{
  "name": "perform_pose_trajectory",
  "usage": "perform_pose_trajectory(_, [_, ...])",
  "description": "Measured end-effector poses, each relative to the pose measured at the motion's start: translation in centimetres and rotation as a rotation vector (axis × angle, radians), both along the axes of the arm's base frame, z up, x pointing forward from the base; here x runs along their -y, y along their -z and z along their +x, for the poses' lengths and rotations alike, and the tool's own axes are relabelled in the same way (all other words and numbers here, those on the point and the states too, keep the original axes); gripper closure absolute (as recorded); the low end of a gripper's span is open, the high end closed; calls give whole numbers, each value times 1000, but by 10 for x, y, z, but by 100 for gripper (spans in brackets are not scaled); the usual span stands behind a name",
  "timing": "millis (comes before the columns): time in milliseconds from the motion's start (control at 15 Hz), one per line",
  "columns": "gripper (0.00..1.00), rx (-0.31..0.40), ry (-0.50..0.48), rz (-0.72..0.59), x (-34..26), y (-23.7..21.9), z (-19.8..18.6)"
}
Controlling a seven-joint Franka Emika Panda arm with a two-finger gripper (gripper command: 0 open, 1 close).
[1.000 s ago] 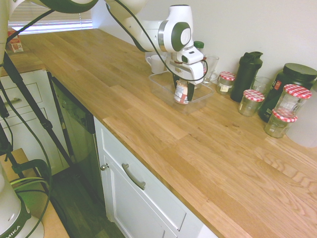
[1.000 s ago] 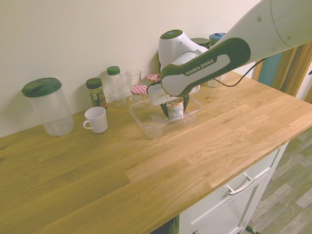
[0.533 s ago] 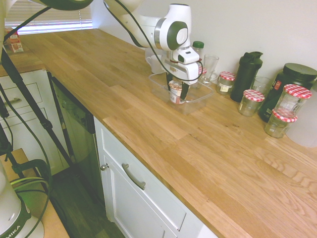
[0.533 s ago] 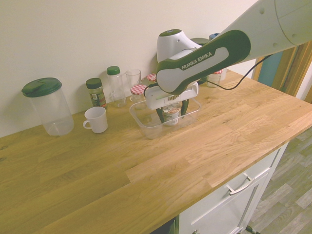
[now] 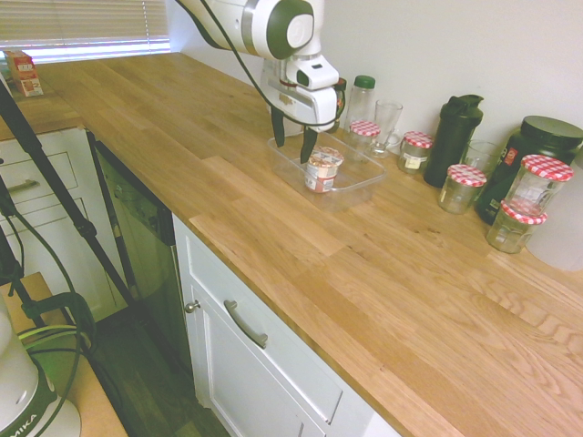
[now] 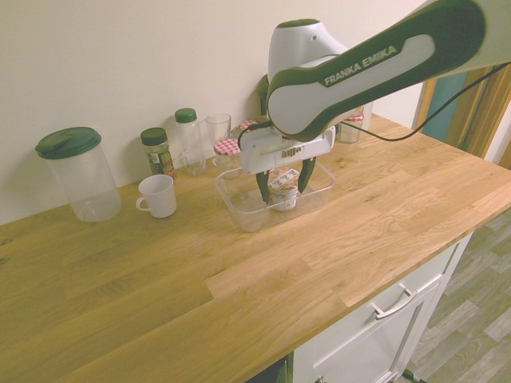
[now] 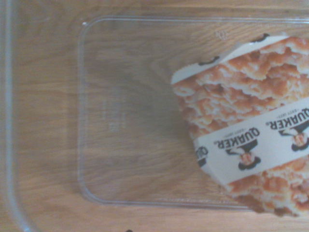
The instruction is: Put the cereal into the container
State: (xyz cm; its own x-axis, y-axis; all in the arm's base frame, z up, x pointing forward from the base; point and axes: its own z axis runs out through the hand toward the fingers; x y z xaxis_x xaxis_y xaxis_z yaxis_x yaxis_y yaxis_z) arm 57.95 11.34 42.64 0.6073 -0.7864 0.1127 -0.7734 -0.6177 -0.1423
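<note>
Standing on the wooden bench [image 5: 301,264], a clear plastic tub [image 6: 246,221] holds the cereal cup [image 5: 322,171], let go within the last second as the end effector [image 5: 293,158] opened wide; its fingers now grip nothing and hang above the tub. The cereal appears delivered, leaving only withdrawal. The tub's far wall blurs into the bench, and the wrist view crops the cup's lid [image 7: 251,111].
</note>
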Motion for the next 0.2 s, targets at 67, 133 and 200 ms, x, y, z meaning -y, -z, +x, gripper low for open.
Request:
perform_pose_trajectory(67, [0, 58, -9, 8, -1, -11, -12])
perform_pose_trajectory(133, [0, 105, -15, 15, -1, -20, -25])
perform_pose_trajectory(200, [0, 139, -18, 19, 1, -28, -39])
